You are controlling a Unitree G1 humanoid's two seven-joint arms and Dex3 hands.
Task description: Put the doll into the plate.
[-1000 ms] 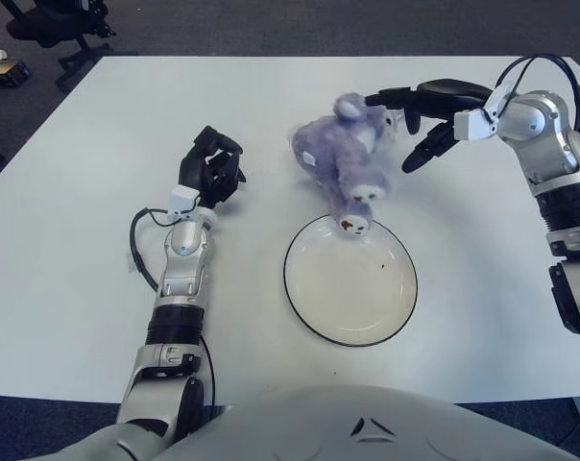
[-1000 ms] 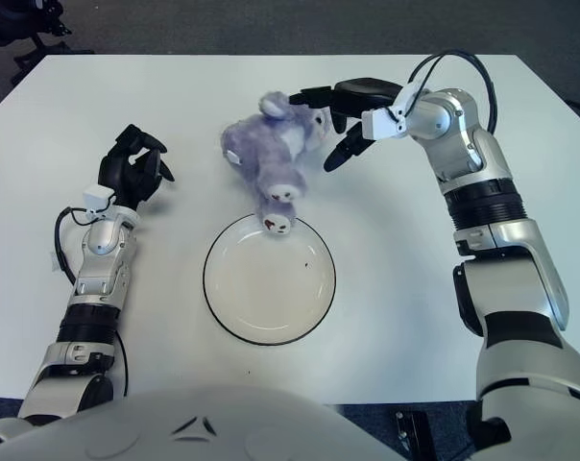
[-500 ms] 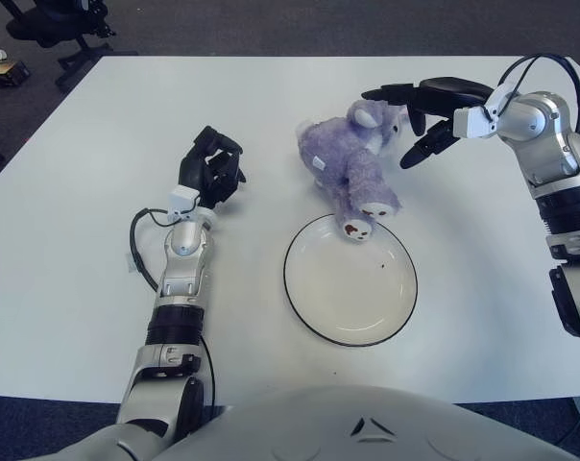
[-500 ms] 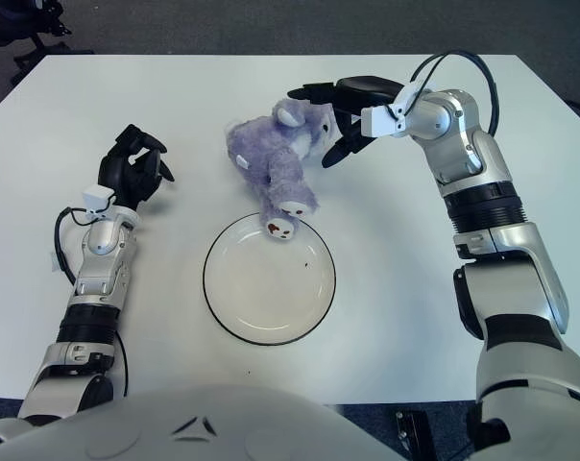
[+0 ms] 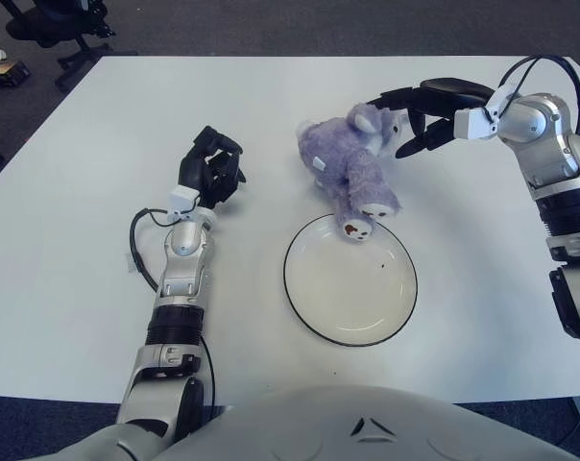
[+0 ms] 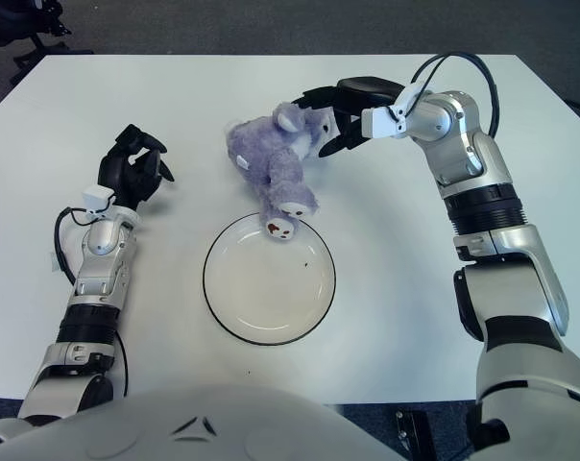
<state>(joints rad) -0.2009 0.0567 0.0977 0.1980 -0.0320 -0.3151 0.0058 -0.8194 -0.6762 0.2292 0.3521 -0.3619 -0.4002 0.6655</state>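
Right hand (image 5: 420,108) is held at the doll (image 5: 350,169), its dark fingers (image 6: 321,97) spread around the head end, one above and one below; whether they actually press the fur or only frame it cannot be told from these views, so no firm grip is claimed. The doll lies on the surface (image 5: 98,288) just to the hand's left and nearer the robot, body slanting down toward the plate (image 5: 350,279), one foot lapping the plate's far rim while the rest stays outside it. The plate itself sits below and left of the hand, holding nothing but a small dark speck.

The step in hand is judged to be securing the doll so it can be carried over the rim. It would be done well if the fingers were closed deep on the head or torso, not on loose fur, and the doll lifted enough that its feet clear the rim before being brought toward the robot and set down at the plate's centre. A drag would risk shoving the plate.

The right arm is reached across from the right edge, forearm roughly level, wrist turned inward. The left hand (image 5: 209,171), fingers curled on nothing, shows well to the doll's left.
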